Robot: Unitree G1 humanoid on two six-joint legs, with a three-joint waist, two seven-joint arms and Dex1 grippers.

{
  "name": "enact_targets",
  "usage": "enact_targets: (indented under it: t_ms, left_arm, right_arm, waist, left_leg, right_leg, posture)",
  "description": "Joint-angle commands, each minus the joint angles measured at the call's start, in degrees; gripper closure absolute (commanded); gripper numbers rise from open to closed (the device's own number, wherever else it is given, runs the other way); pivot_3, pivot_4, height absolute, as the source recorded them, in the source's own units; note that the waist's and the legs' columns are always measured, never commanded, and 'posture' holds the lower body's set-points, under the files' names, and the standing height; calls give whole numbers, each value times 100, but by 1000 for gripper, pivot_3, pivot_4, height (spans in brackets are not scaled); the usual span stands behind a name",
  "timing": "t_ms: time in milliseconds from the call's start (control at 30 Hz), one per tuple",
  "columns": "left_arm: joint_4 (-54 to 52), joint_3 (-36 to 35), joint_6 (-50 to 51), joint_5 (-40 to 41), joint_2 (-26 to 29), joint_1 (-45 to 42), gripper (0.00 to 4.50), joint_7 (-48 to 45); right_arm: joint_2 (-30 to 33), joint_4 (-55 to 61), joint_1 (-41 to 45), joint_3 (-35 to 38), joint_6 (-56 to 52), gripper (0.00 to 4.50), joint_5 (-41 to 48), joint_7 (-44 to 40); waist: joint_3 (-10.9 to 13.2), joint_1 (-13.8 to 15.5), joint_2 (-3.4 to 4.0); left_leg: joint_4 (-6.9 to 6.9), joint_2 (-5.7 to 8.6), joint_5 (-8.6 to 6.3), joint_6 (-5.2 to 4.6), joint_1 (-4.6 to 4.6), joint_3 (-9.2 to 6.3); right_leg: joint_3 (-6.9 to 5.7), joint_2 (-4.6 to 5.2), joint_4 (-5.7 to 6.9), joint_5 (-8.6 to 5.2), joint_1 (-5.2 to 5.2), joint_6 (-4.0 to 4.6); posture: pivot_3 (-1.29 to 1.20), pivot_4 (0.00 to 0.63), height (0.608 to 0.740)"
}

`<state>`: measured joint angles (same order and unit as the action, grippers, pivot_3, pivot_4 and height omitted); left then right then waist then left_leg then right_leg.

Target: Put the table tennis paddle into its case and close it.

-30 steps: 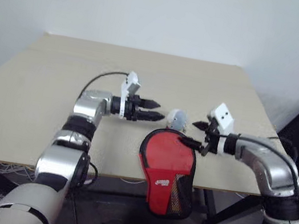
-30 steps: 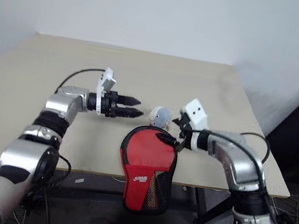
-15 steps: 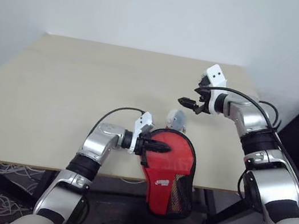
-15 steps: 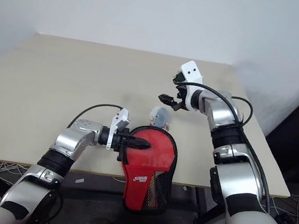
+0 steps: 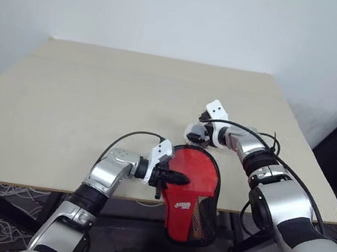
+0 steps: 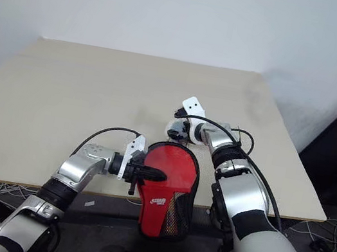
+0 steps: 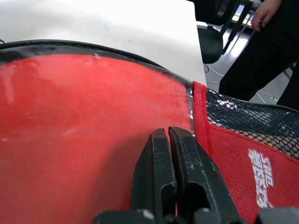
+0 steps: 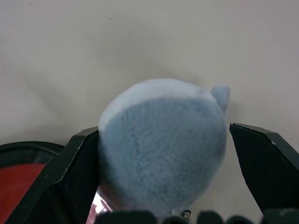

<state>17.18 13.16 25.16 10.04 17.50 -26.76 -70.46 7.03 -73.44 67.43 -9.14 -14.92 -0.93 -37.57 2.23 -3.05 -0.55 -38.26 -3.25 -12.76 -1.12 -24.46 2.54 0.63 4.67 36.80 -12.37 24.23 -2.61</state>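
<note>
1. Since the earlier frame, both arms are showing new positions: the left gripper (image 5: 175, 178) is now lying at the near-left edge of the red paddle-shaped fabric case (image 5: 194, 183), and the right gripper (image 5: 195, 132) is now sitting low at the grey fluffy ball (image 8: 161, 144).
2. Left fingers (image 7: 163, 177) are pressing together, closed, resting against the red face of the case; whether fabric is pinched cannot be told.
3. Right jaws are standing wide open, one finger on each side of the ball.
4. The case is lying on the near edge of the beige wooden table (image 5: 82, 98), its black mesh end overhanging.
5. The ball is sitting just beyond the case's far rim.
</note>
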Motion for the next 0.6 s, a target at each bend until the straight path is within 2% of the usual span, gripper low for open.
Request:
enact_targets:
  t_ms: [33, 300, 367, 400, 600]
  left_arm:
    - [-111, 48, -60, 87, 28, -43, 4500, 39]
    - [30, 107, -109, 51, 68, -85, 4500, 25]
    - [77, 147, -135, 33, 84, -101, 4500, -6]
    - [93, 164, -141, 35, 86, -111, 4500, -15]
    - [180, 232, -171, 31, 71, -173, 4500, -43]
  right_arm:
    - [-13, -1, 125, 131, 93, 610, -106, 98]
    - [3, 35, 84, 306, 226, 3344, -186, 293]
    - [29, 45, 108, 374, 305, 3868, -176, 439]
    - [55, 47, 124, 406, 354, 4021, -179, 562]
    - [368, 69, 152, 441, 485, 4030, -348, 1037]
  waist:
    - [0, -1, 0]
    - [-1, -1, 1]
    - [-1, 0, 2]
    - [-1, 0, 1]
    - [0, 2, 2]
  left_leg:
    - [0, 0, 0, 0, 0, 0]
    - [0, 0, 0, 0, 1, 0]
    - [0, 0, 0, 0, 1, 0]
    - [0, 0, 0, 0, 1, 0]
    - [0, 0, 0, 0, 1, 1]
  right_leg:
    - [0, 0, 0, 0, 0, 0]
    - [0, 0, 0, 0, 0, 0]
    - [0, 0, 0, 0, 0, 0]
    - [0, 0, 0, 0, 0, 0]
    - [0, 0, -1, 0, -1, 0]
  posture:
    - [0, 0, 740]
    - [0, 0, 740]
    - [0, 0, 740]
    - [0, 0, 740]
    - [0, 0, 740]
